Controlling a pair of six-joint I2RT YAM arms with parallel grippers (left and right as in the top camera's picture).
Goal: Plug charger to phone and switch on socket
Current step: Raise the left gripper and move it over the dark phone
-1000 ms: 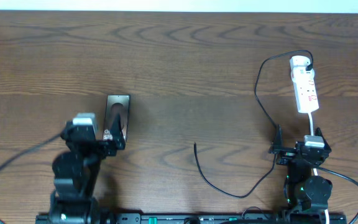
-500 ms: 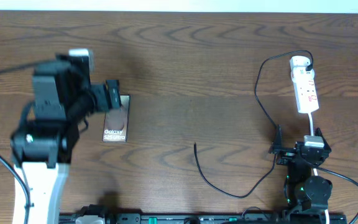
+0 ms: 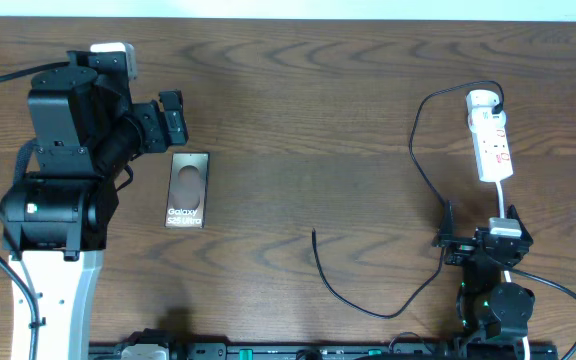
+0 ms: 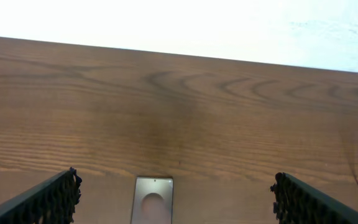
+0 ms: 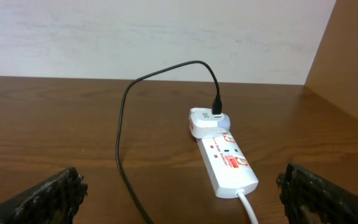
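The phone (image 3: pixel 187 190) lies flat on the wooden table at the left, with its lettering at the near end. It also shows at the bottom of the left wrist view (image 4: pixel 153 200). My left gripper (image 3: pixel 171 117) is open and empty, held above the table just beyond the phone's far end (image 4: pixel 175 182). The socket (image 3: pixel 491 140) lies at the far right. The charger cable (image 3: pixel 415 160) is plugged into its far end and loops down to a free tip (image 3: pixel 314 233) at mid-table. My right gripper (image 3: pixel 478 228) is open and empty, near the socket (image 5: pixel 229 165), with the cable (image 5: pixel 120 143) on its left.
The socket's white cord (image 3: pixel 501 195) runs toward the right arm's base. A pale wall borders the table's far edge (image 4: pixel 229 31). A brown panel (image 5: pixel 353 62) stands at the table's right side. Bare wood lies between the phone and the cable tip.
My left arm has lifted and moved toward the table's far edge, off the phone, which now lies fully uncovered. The right arm, cable and socket have not moved.
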